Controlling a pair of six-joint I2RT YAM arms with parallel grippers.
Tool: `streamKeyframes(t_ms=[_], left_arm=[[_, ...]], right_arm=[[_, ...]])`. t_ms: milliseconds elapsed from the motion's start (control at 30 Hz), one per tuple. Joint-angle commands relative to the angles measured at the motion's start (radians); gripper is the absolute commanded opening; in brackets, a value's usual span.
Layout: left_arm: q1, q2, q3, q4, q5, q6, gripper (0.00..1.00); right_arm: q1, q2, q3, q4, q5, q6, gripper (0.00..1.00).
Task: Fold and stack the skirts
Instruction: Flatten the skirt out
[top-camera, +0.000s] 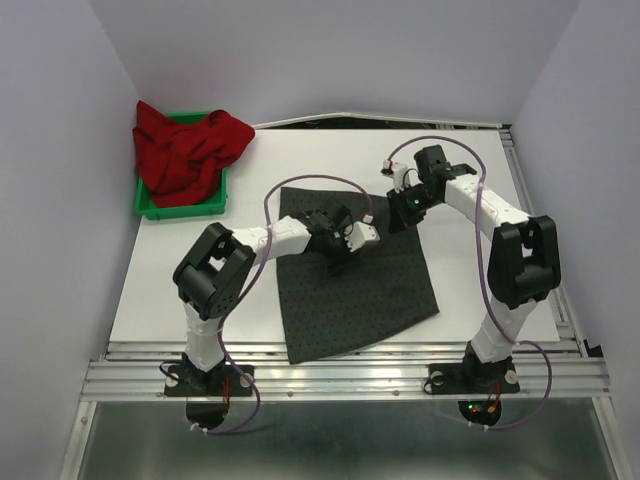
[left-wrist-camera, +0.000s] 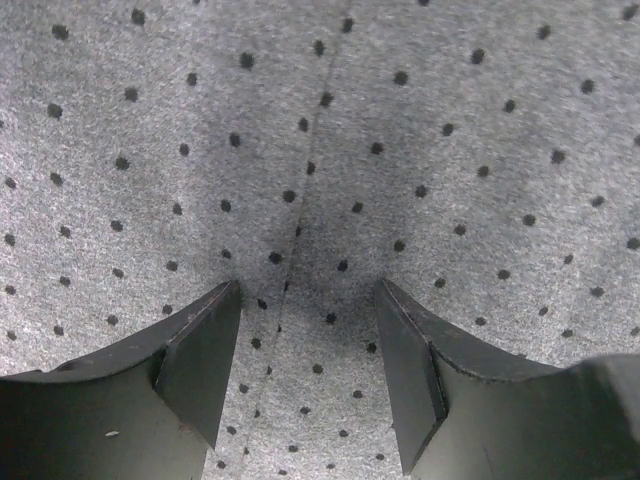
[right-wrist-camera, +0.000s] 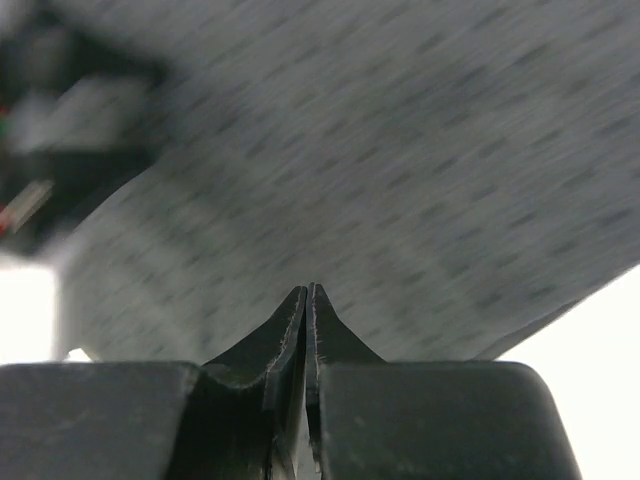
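The charcoal dotted skirt (top-camera: 370, 290) lies spread flat on the white table (top-camera: 200, 290). My left gripper (top-camera: 338, 262) stands on its upper middle, tips down on the cloth. In the left wrist view the left gripper (left-wrist-camera: 305, 290) is open, with flat dotted skirt (left-wrist-camera: 400, 120) and a seam line showing between its fingers (left-wrist-camera: 200, 350). My right gripper (top-camera: 400, 214) hovers at the skirt's far right corner. In the right wrist view the right gripper (right-wrist-camera: 307, 288) is shut, no cloth showing between the fingers, with the skirt (right-wrist-camera: 400, 150) blurred beyond it. The red skirt (top-camera: 185, 145) is bunched up in a bin.
A small green bin (top-camera: 215, 205) sits at the table's far left corner and holds the red skirt, which spills over its rim. Purple walls close in on the left, right and back. A metal rail (top-camera: 350, 375) runs along the near edge by the arm bases.
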Motion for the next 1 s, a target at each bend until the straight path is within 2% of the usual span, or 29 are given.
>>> streamKeyframes(t_ms=[0,133,267,333,467,567,633,700,967], left_arm=[[-0.070,-0.014,-0.069,-0.052,0.054,0.041,0.65],[-0.110,-0.068,-0.078,-0.086,0.094,0.057,0.66],[-0.108,-0.129,-0.028,-0.122,0.091,0.044,0.70],[-0.100,-0.143,0.059,-0.155,0.102,0.038,0.74],[-0.036,-0.158,0.211,-0.215,0.166,0.053,0.85],[0.062,-0.128,0.306,-0.206,0.191,0.076,0.90],[0.143,-0.094,0.381,-0.202,0.212,0.080,0.90],[0.205,-0.031,0.429,-0.175,0.176,0.057,0.87],[0.324,0.139,0.598,-0.109,0.154,0.049,0.73]], right_arm=[[-0.053,0.033,0.087,0.068,0.085,-0.009,0.09],[-0.111,0.057,0.116,0.065,0.123,-0.062,0.12],[-0.160,0.069,0.151,0.015,0.129,-0.175,0.26],[-0.173,0.097,0.181,-0.022,0.129,-0.215,0.30],[-0.208,0.149,0.207,-0.152,0.100,-0.331,0.37],[-0.219,0.172,0.196,-0.192,0.086,-0.368,0.41],[-0.228,0.189,0.184,-0.183,0.098,-0.372,0.42],[-0.228,0.217,0.191,-0.166,0.102,-0.365,0.43],[-0.255,0.300,0.299,-0.160,0.097,-0.352,0.43]])
